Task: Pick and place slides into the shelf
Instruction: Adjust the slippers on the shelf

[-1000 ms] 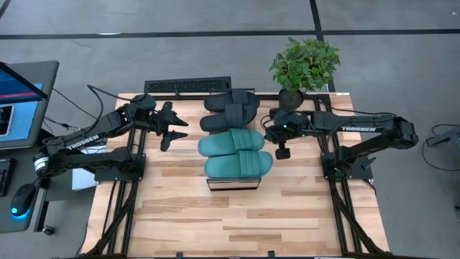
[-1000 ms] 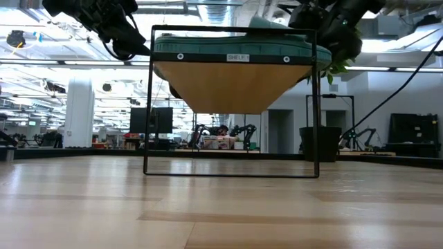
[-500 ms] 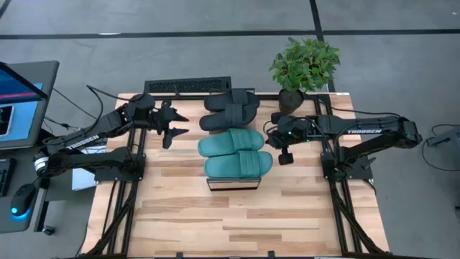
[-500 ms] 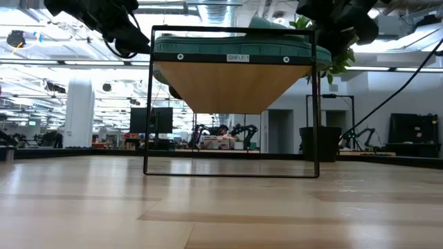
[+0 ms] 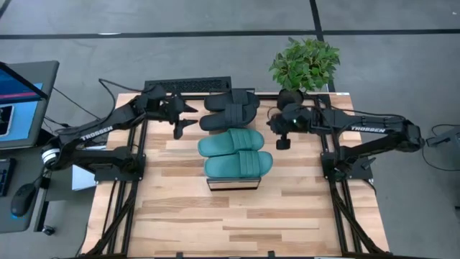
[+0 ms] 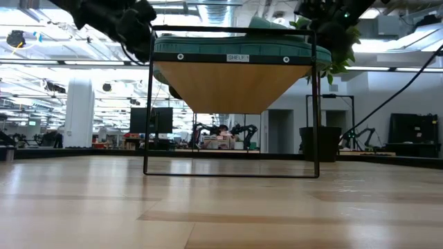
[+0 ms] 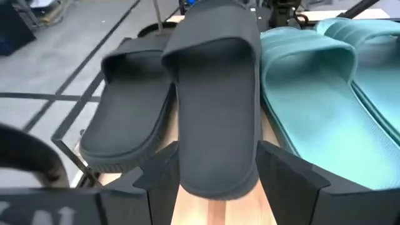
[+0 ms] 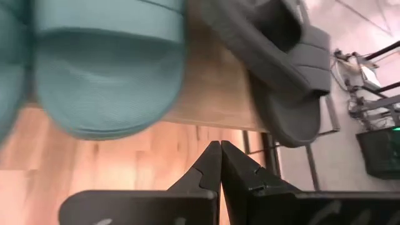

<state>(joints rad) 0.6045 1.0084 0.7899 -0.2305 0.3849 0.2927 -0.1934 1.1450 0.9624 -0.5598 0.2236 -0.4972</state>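
Observation:
All the slides lie on the shelf's (image 5: pixel 233 184) top. The two black slides (image 5: pixel 231 110) are at its far end and the two teal slides (image 5: pixel 237 152) nearer. My left gripper (image 5: pixel 185 119) is open at the shelf's left side. In the left wrist view its fingers (image 7: pixel 284 178) stand on either side of the nearer black slide's (image 7: pixel 215 112) end, and I see no touch. My right gripper (image 5: pixel 282 139) is shut and hangs off the shelf's right side, beside a teal slide (image 8: pixel 106 69) and a black slide (image 8: pixel 281 62).
A potted plant (image 5: pixel 304 66) stands at the table's far right corner, close behind my right arm. A dark keyboard-like bar (image 5: pixel 187 86) lies at the far edge. The low view shows the shelf's black wire frame (image 6: pixel 148 104). Bare tabletop (image 5: pixel 237 223) stretches near the shelf.
My left gripper has moved right and toward the far edge, closing in on the black slides' left end, and it stays open. My right gripper has drawn back slightly toward the far edge and stays shut. The slides have not moved.

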